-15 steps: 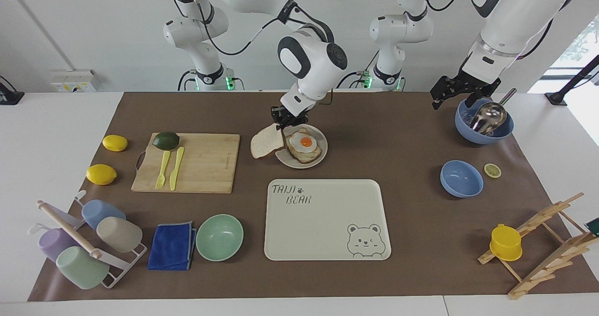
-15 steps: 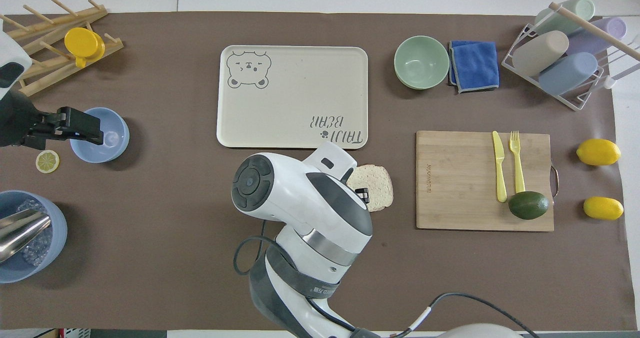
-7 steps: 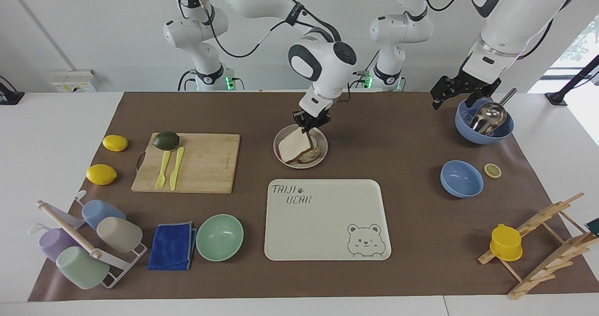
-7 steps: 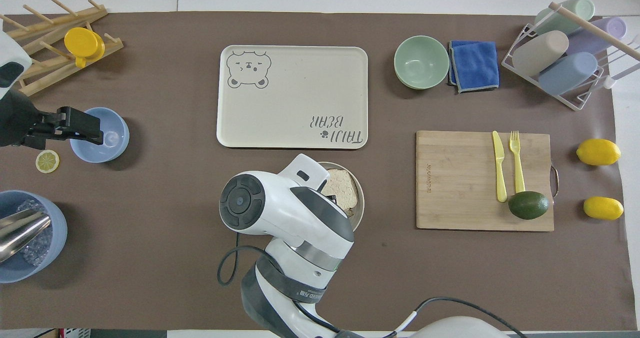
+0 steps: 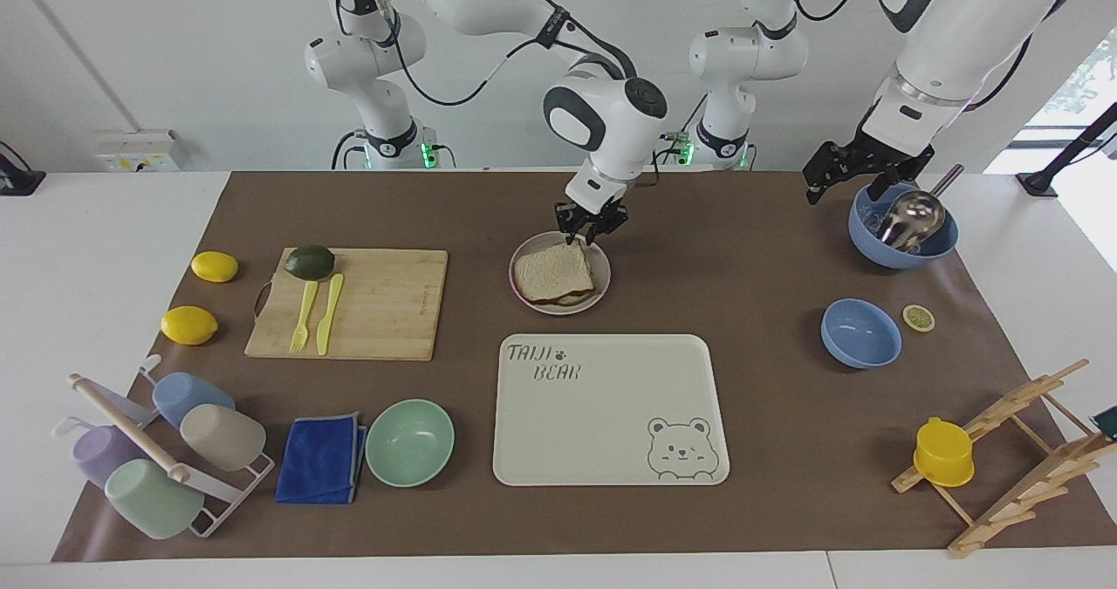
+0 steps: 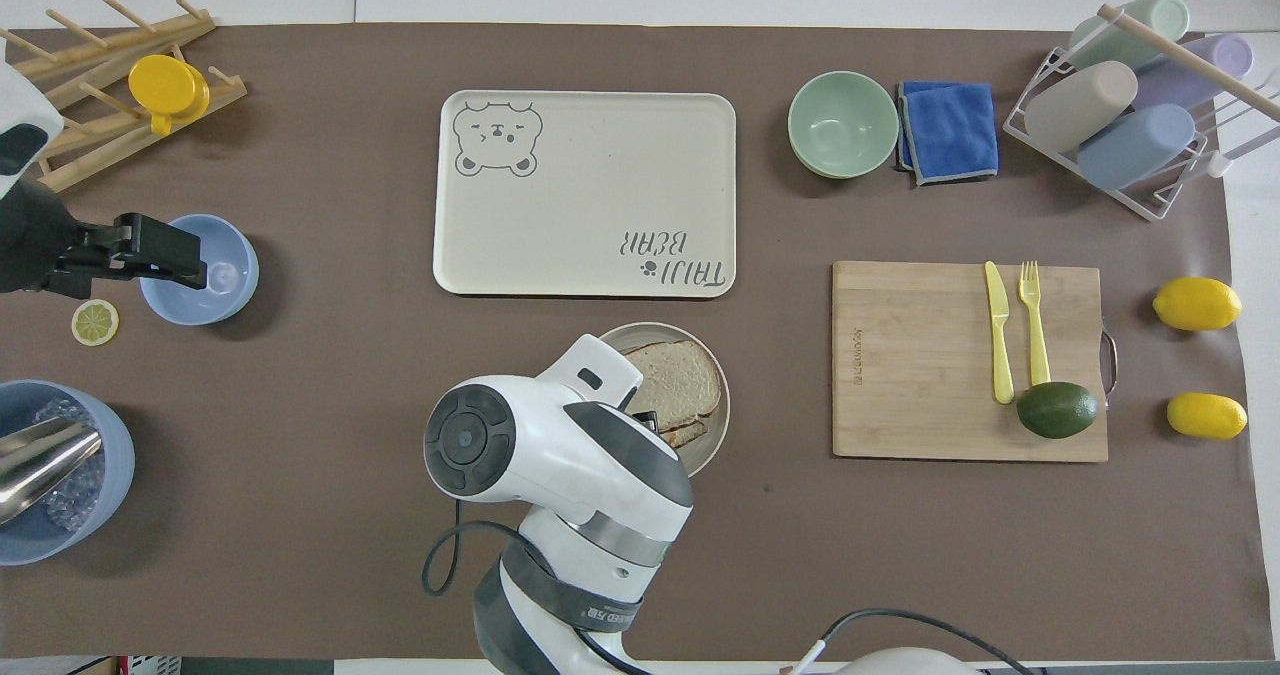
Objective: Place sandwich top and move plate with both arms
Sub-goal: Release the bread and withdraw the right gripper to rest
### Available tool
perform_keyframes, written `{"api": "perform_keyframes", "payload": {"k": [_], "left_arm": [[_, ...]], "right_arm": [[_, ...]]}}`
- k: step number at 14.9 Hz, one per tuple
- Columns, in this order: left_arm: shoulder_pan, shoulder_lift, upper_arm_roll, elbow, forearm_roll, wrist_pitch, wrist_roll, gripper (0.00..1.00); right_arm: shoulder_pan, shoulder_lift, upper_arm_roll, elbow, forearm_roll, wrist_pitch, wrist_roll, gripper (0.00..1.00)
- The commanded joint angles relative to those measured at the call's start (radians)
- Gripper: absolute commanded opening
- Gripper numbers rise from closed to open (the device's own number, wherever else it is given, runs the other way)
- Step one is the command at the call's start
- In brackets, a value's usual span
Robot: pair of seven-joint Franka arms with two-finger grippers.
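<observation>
the sandwich top (image 5: 553, 271) lies flat on the plate (image 5: 522, 297). right gripper (image 5: 592, 228), fingers parted and empty, hangs over the plate's rim; it should rise straight up. left gripper (image 5: 860, 170) waits open over the blue bowl (image 5: 899, 254).

Just under the black right claw (image 5: 591, 233), a pale speckled, brown-crusted square bread slice (image 5: 553, 271) is showing on a round beige-grey plate (image 5: 602, 285). Past the plate from the claw, a cream rectangular tray (image 5: 602, 414) is bearing grey bear line-art.
</observation>
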Motion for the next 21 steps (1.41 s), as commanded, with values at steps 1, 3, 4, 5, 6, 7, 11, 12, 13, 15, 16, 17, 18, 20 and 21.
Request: {"api": "perform_keyframes", "payload": {"k": [1,3,4,5,6,7,11,12,13,15,16,17,18,20,21], "left_arm": [[-0.006,-0.026,0.007,-0.027,0.016,-0.001,0.007,1.00],[-0.007,-0.026,0.007,-0.027,0.016,-0.003,0.007,1.00],[-0.007,-0.026,0.007,-0.027,0.016,-0.001,0.007,1.00],[-0.007,-0.026,0.007,-0.027,0.016,-0.003,0.007,1.00],[-0.007,-0.026,0.007,-0.027,0.016,-0.004,0.007,1.00],[-0.007,-0.026,0.007,-0.027,0.016,-0.001,0.005,1.00],[-0.021,-0.040,0.005,-0.055,0.016,0.005,0.002,1.00],[-0.021,-0.054,0.004,-0.081,0.016,0.011,0.001,1.00],[-0.021,-0.067,0.001,-0.108,0.016,0.019,0.001,1.00],[-0.044,-0.098,-0.004,-0.176,0.014,0.059,-0.001,1.00],[-0.061,-0.119,-0.005,-0.223,0.011,0.095,-0.011,1.00],[-0.067,-0.129,-0.007,-0.257,0.002,0.123,-0.033,1.00],[-0.094,-0.129,-0.007,-0.283,0.001,0.151,-0.066,1.00],[-0.142,-0.120,-0.007,-0.328,-0.016,0.201,-0.128,1.00],[-0.144,-0.120,-0.007,-0.361,-0.057,0.245,-0.142,1.00]], "right_arm": [[-0.026,-0.037,0.017,0.036,0.009,-0.009,0.004,1.00],[-0.073,-0.089,0.011,0.050,0.008,-0.058,-0.052,1.00],[-0.130,-0.113,0.014,0.050,0.009,-0.084,-0.103,1.00],[-0.180,-0.138,0.016,0.052,0.011,-0.123,-0.157,1.00],[-0.231,-0.164,0.014,0.055,0.034,-0.162,-0.212,1.00],[-0.279,-0.189,0.009,0.055,0.055,-0.191,-0.258,1.00],[-0.509,-0.307,-0.009,0.064,0.153,-0.344,-0.453,1.00],[-0.530,-0.337,-0.055,0.088,0.170,-0.393,-0.509,1.00],[-0.528,-0.345,-0.120,0.116,0.178,-0.439,-0.586,1.00],[-0.524,-0.345,-0.211,0.155,0.184,-0.486,-0.744,1.00],[-0.526,-0.347,-0.234,0.156,0.180,-0.501,-0.784,1.00],[-0.527,-0.347,-0.265,0.158,0.175,-0.509,-0.806,1.00],[-0.526,-0.347,-0.311,0.158,0.183,-0.510,-0.829,1.00],[-0.524,-0.353,-0.339,0.153,0.181,-0.518,-0.824,1.00],[-0.524,-0.354,-0.346,0.150,0.181,-0.521,-0.824,1.00]]}}
